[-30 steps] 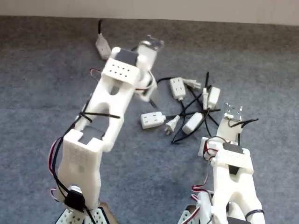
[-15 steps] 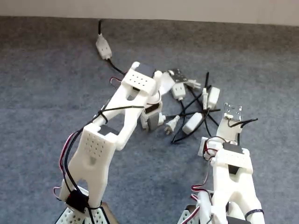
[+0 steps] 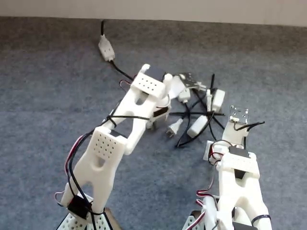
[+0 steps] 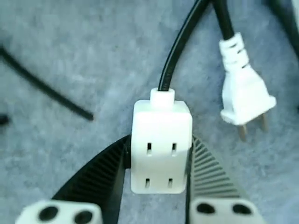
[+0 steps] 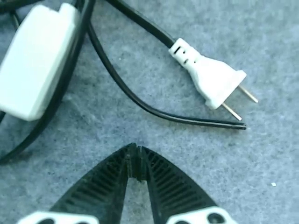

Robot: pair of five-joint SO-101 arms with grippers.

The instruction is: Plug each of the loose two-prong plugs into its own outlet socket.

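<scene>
High view: the left arm lies over the left part of the cord tangle on the grey carpet, so what is under its wrist is hard to make out. Just right of it lies a plug, its long axis running from far-right to near-left with the prongs at the near-left end. The right gripper is near the right side of the tangle. Left wrist view: the left gripper pinches an outlet socket between both fingers. The slots face the camera and the cord leaves at the end away from the gripper. A plug lies just beside the socket, not touching it, prongs pointing back toward the gripper. Right wrist view: the right gripper has its fingers pressed together and holds nothing. A plug and a white block, partly cut off, lie ahead.
</scene>
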